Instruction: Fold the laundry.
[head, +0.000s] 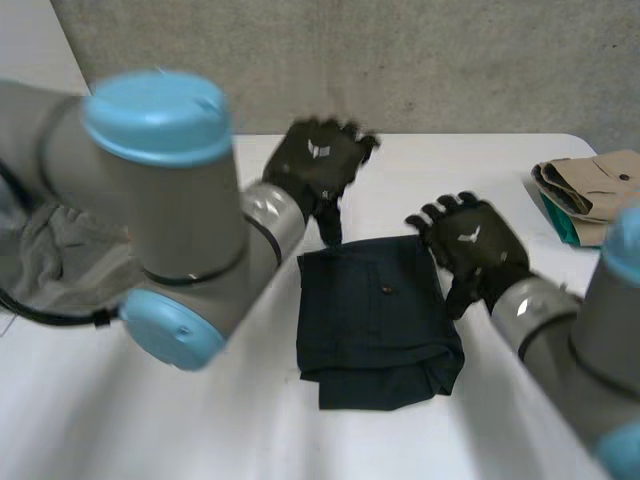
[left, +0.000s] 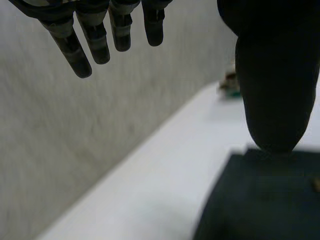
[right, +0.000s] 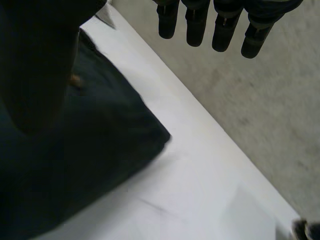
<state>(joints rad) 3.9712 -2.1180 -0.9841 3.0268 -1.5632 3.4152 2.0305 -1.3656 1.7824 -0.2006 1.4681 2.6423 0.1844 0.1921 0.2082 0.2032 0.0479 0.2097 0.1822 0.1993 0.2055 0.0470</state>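
dark folded garment (head: 375, 320) sits mid-frame on the table (head: 450, 165). left hand (head: 318, 160) at top centre and right hand (head: 470, 245) by its upper right corner both have fingers spread, holding nothing. probably best to pinch both top corners evenly so the next fold stays square.

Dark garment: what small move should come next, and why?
Likely lower both hands onto the far corners of the dark garment and pinch: left hand and right hand hover open by them, holding nothing.
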